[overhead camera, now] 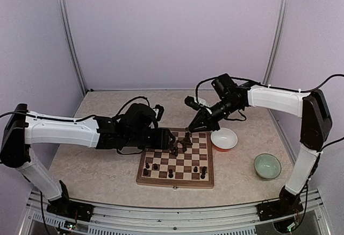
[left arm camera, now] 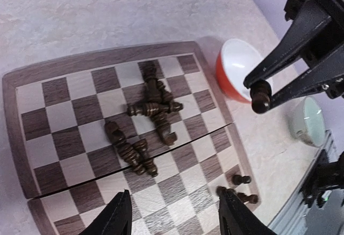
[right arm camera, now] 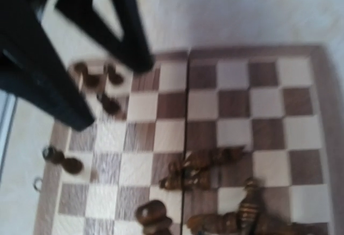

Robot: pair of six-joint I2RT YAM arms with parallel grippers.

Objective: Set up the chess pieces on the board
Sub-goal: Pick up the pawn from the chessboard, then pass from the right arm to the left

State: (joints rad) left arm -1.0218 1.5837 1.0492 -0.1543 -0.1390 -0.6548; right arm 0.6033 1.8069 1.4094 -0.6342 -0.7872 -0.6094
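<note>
The board (overhead camera: 141, 177) lies in front of both arms. Several dark chess pieces lie toppled in a pile (overhead camera: 180, 144) near its far edge, and the same pile (left arm camera: 153, 108) shows in the left wrist view. A few pieces (overhead camera: 156, 166) stand along the near rows. My right gripper (overhead camera: 188, 131) hovers over the far edge, shut on one dark chess piece (left arm camera: 262, 96), which also shows low in the right wrist view (right arm camera: 154, 219). My left gripper (left arm camera: 174, 219) hangs open above the board (left arm camera: 80, 154) with nothing between its fingers (right arm camera: 59, 84).
A white bowl with a red outside (overhead camera: 224, 138) sits just right of the board. A pale green bowl (overhead camera: 267, 165) stands further right and nearer. Both grippers are close together over the board's far edge. Walls enclose the table behind and at the sides.
</note>
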